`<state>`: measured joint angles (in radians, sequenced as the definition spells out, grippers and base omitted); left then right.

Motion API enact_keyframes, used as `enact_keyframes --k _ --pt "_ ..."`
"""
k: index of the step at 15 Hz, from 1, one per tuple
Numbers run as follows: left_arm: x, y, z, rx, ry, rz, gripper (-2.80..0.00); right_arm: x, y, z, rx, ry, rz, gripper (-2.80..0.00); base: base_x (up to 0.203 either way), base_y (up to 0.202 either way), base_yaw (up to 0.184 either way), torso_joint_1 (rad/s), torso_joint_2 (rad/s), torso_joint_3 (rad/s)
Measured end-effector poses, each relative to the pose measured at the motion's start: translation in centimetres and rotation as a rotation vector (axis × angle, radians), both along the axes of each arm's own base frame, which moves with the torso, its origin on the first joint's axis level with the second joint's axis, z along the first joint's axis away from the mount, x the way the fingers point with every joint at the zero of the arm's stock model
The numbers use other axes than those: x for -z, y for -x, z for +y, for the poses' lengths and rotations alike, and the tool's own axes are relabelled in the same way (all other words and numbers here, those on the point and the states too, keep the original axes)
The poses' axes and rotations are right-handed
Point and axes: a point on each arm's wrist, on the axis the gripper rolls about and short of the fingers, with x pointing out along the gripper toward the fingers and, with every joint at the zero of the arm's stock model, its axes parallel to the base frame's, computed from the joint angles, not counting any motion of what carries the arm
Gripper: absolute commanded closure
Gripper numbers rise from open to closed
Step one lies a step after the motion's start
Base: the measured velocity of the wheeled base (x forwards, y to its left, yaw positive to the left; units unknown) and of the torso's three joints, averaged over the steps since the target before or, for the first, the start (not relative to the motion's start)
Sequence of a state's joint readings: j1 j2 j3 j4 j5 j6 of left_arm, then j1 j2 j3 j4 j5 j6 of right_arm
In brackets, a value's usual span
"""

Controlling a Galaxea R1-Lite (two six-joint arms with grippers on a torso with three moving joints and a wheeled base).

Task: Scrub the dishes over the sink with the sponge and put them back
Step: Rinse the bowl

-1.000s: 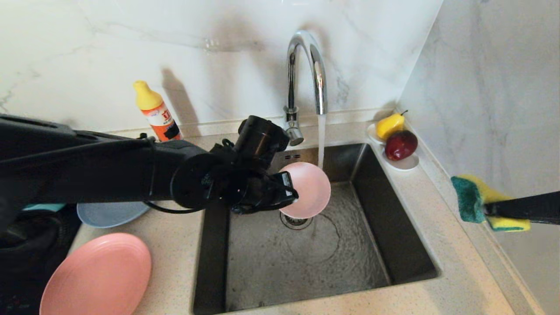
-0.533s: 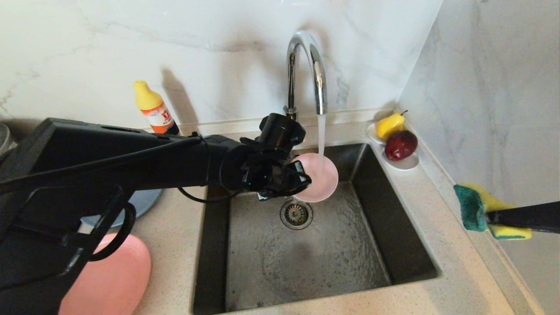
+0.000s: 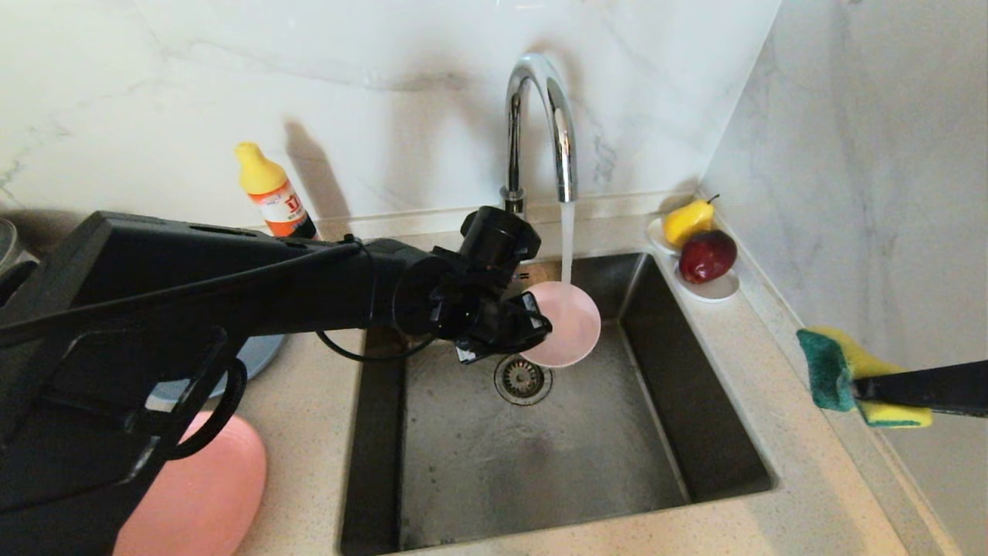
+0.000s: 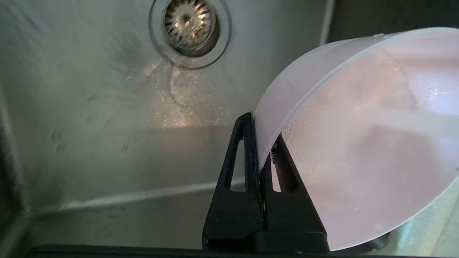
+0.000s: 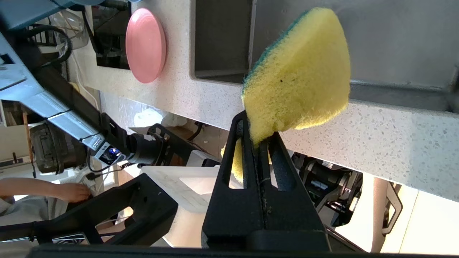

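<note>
A pale pink bowl [image 3: 573,324] [image 4: 358,143] hangs tilted over the sink [image 3: 540,463], and water running from the chrome tap [image 3: 540,116] falls into it. My left gripper [image 3: 538,328] [image 4: 260,129] is shut on the bowl's rim, one finger inside and one outside, just above the drain [image 3: 523,378] [image 4: 189,19]. Off to the right, over the counter's edge, my right gripper [image 3: 858,386] [image 5: 258,132] is shut on the yellow sponge [image 3: 837,367] [image 5: 297,82], green face toward the sink. The salmon-pink plate [image 3: 208,486] [image 5: 145,44] and grey-blue plate [image 3: 258,351] lie left of the sink, partly hidden by my left arm.
An orange detergent bottle [image 3: 274,197] with a yellow cap stands at the back wall. A white saucer [image 3: 718,289] holding a yellow pear [image 3: 687,220] and a red fruit [image 3: 706,255] sits at the sink's back right corner. A marble wall closes the right side.
My left arm has carried the pink bowl back and slightly right. The sponge has dipped slightly.
</note>
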<state>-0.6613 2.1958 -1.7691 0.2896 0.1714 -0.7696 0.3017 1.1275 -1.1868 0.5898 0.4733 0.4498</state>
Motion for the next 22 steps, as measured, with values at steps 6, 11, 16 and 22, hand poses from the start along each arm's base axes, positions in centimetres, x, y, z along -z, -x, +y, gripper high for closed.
enact_keyframes --k 6,11,16,22 --pt "-0.4 3.9 3.6 -0.021 -0.107 -0.062 0.00 1.5 0.0 0.0 -0.026 -0.001 0.060 0.00 0.000 0.000 0.000 0.000 0.00 0.000" --pt "-1.6 6.7 7.8 -0.069 -0.148 -0.391 0.00 2.8 -0.2 0.1 -0.031 0.007 0.099 0.00 0.000 0.000 0.000 0.000 0.00 0.000" --pt "-6.0 8.5 10.2 -0.156 -0.133 -0.732 0.00 3.4 -0.9 0.3 -0.041 -0.010 0.070 0.00 0.000 0.000 0.000 0.000 0.00 0.000" --pt "-9.3 10.0 11.3 -0.207 -0.084 -1.009 0.00 3.6 -1.3 0.5 -0.058 -0.019 0.066 0.00 0.000 0.000 0.000 0.000 0.00 0.000"
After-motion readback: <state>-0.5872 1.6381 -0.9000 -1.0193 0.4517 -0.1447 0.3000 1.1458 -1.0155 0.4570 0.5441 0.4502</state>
